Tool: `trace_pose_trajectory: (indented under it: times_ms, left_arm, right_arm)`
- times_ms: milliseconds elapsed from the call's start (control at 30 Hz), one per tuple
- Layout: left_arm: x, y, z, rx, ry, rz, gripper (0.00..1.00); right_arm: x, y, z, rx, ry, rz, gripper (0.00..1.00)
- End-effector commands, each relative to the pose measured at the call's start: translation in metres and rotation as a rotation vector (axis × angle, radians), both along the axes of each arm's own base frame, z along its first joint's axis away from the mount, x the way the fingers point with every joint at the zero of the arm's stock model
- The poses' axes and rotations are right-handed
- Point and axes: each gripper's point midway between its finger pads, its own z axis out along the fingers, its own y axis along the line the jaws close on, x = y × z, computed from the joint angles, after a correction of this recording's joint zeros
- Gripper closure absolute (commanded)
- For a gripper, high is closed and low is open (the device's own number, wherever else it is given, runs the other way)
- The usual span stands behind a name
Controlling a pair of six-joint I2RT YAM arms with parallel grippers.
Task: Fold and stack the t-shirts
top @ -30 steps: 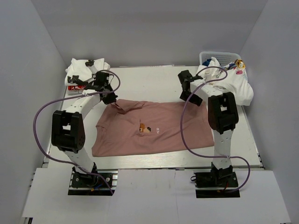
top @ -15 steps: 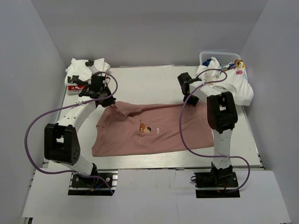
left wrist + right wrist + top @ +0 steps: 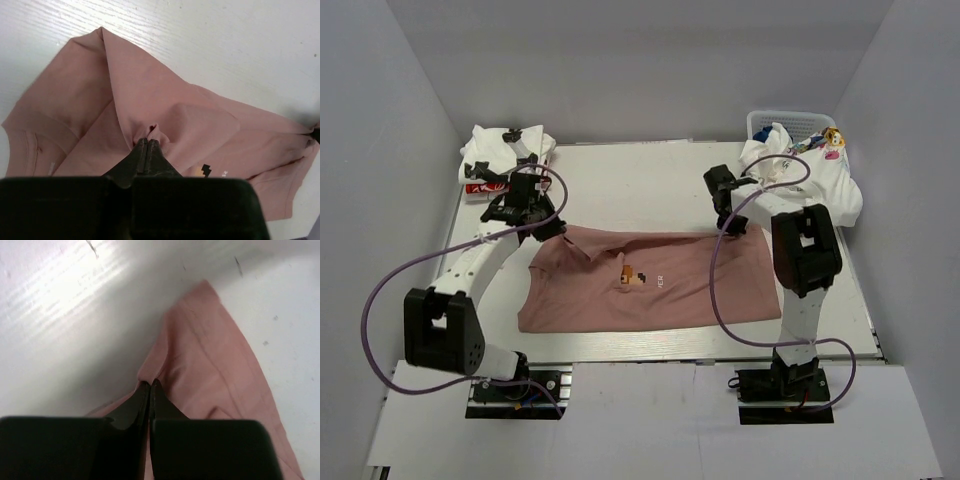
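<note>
A dusty-pink t-shirt with a small pixel print lies spread across the middle of the table. Its far left corner is lifted a little off the table. My left gripper is shut on a pinch of the pink fabric at the shirt's far left. At the far right corner, my right gripper is shut on the shirt's edge. Both pairs of jaws are pressed together with cloth bunched at the tips. White t-shirts lie in a pile at the back left, and more hang from the basket at the back right.
A white mesh basket stands at the back right corner with clothes spilling over its front. A red-and-white printed piece shows under the left pile. Grey walls close in the table on three sides.
The right gripper has gone from open to shut on the shirt's far right corner. The left gripper has carried its pinch of fabric toward the front.
</note>
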Motion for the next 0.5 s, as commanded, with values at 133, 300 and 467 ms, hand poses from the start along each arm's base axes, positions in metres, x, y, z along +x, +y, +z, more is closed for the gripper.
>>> trace_pose_trajectory:
  times_ms: [133, 300, 467]
  left_arm:
    - [-0.04, 0.0, 0.011, -0.053, 0.007, 0.029, 1.0]
    - [-0.085, 0.005, -0.004, -0.084, 0.072, 0.062, 1.0]
    - [-0.139, 0.002, -0.027, -0.134, 0.146, 0.043, 1.0]
  right_arm:
    - [-0.033, 0.0, 0.048, 0.024, -0.12, 0.044, 1.0]
    - [-0.061, 0.0, 0.048, 0.009, -0.136, 0.058, 1.0]
    - [-0.097, -0.012, 0.047, -0.017, -0.138, 0.017, 1.0]
